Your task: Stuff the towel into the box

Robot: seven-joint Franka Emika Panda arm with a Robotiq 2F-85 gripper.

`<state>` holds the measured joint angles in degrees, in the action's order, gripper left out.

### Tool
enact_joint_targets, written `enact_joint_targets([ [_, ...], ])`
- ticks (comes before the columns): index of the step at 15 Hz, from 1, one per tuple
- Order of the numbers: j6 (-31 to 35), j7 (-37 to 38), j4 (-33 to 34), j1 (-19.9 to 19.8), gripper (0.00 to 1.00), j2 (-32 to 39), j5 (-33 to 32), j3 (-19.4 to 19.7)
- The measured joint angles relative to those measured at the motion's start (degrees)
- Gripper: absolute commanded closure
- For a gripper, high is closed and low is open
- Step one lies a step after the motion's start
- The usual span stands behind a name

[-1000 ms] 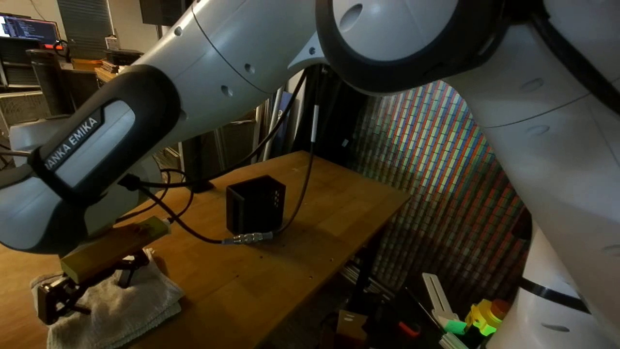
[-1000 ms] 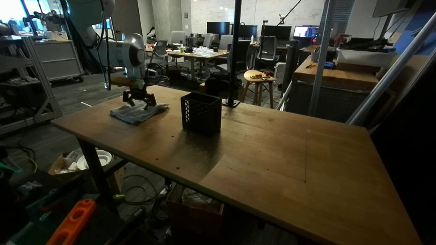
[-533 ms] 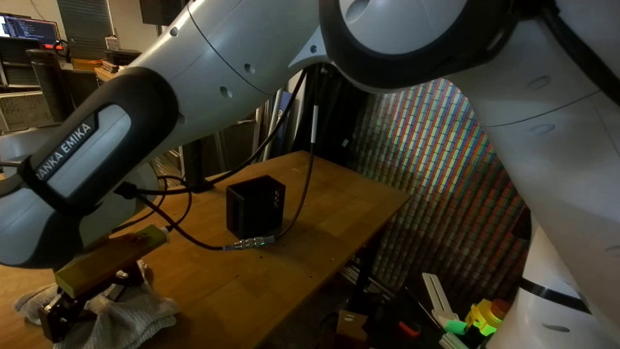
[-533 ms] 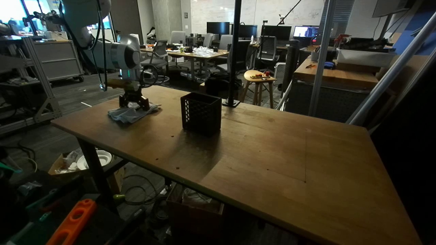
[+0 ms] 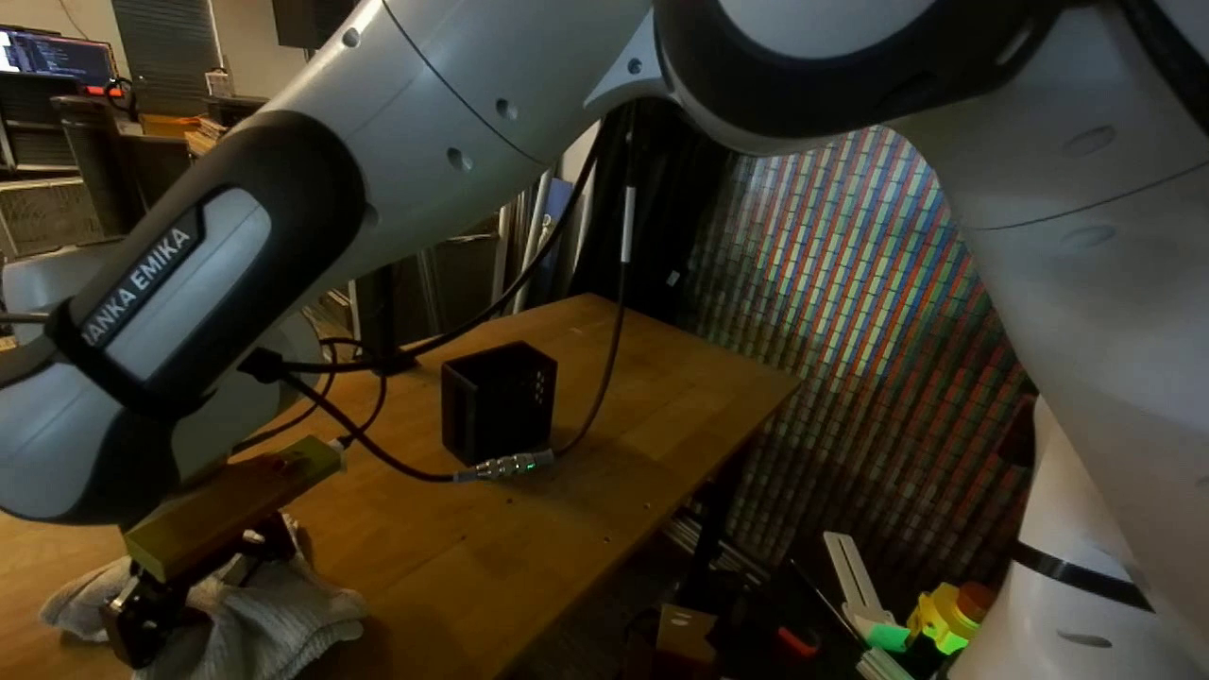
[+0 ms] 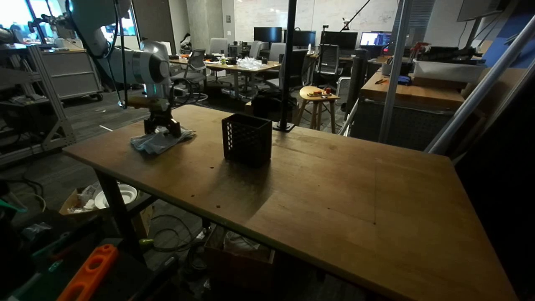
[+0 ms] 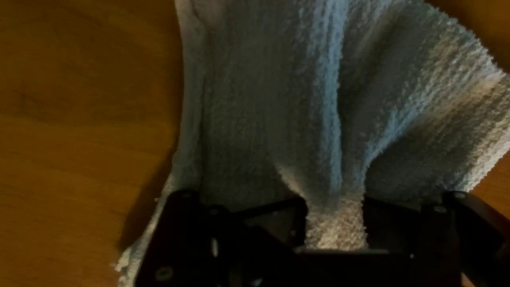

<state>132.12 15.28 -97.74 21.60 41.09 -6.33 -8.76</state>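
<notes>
The light grey towel (image 5: 283, 614) lies rumpled on the wooden table in both exterior views. My gripper (image 6: 162, 130) points down into it, low over the tabletop. In the wrist view, a bunched fold of the towel (image 7: 271, 99) rises between the two dark fingers, and the gripper (image 7: 335, 223) is shut on that fold. The rest of the cloth spreads out on the wood around the fingers. A black box (image 6: 246, 142) with perforated sides stands upright, open at the top, some way from the towel; it appears in an exterior view as a dark cube (image 5: 499, 401). Its inside is too dark to make out.
A black upright pole (image 6: 287, 71) rises at the table's edge behind the box. The arm's cable, with its metal connector (image 5: 510, 465), hangs in front of the box in an exterior view. The wooden table (image 6: 334, 179) reaches well beyond the box.
The gripper has come down a little and its fingers have closed, gathering the towel into folds. The cloth has shifted slightly with it. The box has not moved.
</notes>
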Motion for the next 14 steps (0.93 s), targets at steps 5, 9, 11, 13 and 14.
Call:
enact_joint_targets([
  [5, -0.68, -0.49, -2.6, -1.48, 0.9, -4.84, -1.8, 4.08],
  [9, -3.94, -1.24, -4.18, -4.09, 0.89, -9.66, -4.36, 6.68],
  [11, -5.92, -1.95, -4.83, -5.7, 0.89, -11.83, -4.72, 7.27],
  [13, -7.77, -2.68, -5.39, -7.56, 0.89, -14.21, -4.72, 7.54],
  [14, -8.44, -2.85, -5.68, -8.39, 0.89, -15.35, -4.72, 7.64],
])
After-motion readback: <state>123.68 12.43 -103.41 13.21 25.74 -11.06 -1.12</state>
